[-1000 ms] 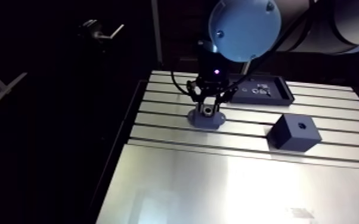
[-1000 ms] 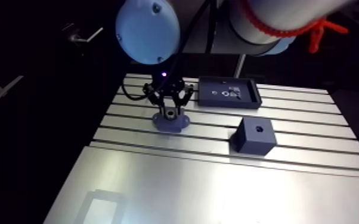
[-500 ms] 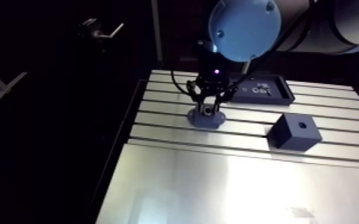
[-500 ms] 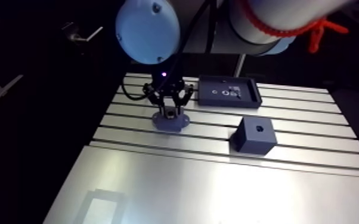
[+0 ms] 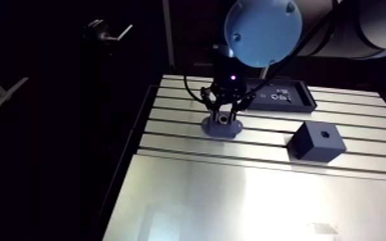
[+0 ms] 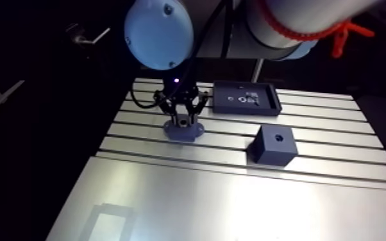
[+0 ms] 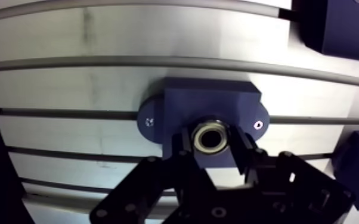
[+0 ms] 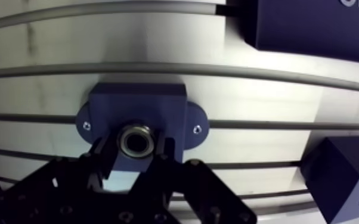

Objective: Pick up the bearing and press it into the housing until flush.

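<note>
Wrist view showed the black gripper [image 7: 213, 150] with its 2 fingers [image 7: 183, 149] clamped on the small silver ring bearing [image 7: 213, 136], at the bore of the dark-blue flanged housing [image 7: 209, 101] on the slotted aluminium worktop [image 7: 68, 83]. Any tilt or offset could jam the bearing cocked, or the fingers could hit the housing before it sat flush.

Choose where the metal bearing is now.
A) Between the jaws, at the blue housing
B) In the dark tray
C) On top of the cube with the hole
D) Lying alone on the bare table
A: the wrist view shows the bearing gripped between the jaws, right against the flanged housing.
</note>
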